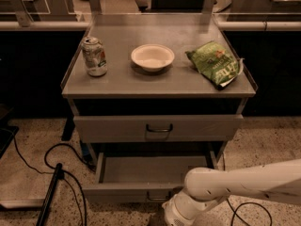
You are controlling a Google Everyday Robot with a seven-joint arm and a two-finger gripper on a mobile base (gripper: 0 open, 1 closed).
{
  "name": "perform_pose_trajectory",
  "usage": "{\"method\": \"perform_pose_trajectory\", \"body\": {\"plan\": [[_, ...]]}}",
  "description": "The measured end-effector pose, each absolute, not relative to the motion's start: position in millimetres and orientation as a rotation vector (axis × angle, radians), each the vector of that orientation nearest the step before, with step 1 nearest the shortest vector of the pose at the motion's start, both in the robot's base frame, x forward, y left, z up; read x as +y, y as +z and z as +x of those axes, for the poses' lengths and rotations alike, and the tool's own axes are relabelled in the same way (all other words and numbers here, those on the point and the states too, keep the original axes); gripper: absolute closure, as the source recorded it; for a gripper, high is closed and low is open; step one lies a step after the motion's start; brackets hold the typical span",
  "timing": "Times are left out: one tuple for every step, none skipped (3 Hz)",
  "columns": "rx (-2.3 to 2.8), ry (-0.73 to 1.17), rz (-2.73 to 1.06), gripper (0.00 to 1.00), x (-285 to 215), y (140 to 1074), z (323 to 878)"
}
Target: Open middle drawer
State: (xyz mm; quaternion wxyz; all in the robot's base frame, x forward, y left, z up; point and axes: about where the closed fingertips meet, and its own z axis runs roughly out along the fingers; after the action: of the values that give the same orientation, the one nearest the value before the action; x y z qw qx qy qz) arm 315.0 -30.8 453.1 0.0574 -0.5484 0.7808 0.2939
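Observation:
The middle drawer (150,169) stands pulled out below the cabinet's shut top drawer (159,127). Its shallow grey tray looks empty. Its low front panel carries a small dark loop handle (157,196). My gripper (158,220) is at the bottom edge of the view, just in front of and below that handle, mostly cut off. My white arm (235,182) reaches in from the right across the drawer's front right corner.
On the cabinet top (117,81) stand a soda can (94,56), a white bowl (152,57) and a green chip bag (216,63). Black cables (56,159) and a dark pole (49,197) lie on the speckled floor to the left; another cable (244,206) lies to the right.

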Motion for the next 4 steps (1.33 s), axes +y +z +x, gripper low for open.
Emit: {"method": "perform_pose_trajectory", "body": {"plan": [[2.342, 0.879, -1.673, 0.0, -27.3, 450.9, 320.3], [2.299, 0.853, -1.677, 0.0, -21.6, 450.7, 336.5], [2.259, 0.834, -1.679, 0.0, -17.7, 448.2, 354.4], [2.253, 0.831, -1.686, 0.0, -14.9, 442.0, 361.3]]}}
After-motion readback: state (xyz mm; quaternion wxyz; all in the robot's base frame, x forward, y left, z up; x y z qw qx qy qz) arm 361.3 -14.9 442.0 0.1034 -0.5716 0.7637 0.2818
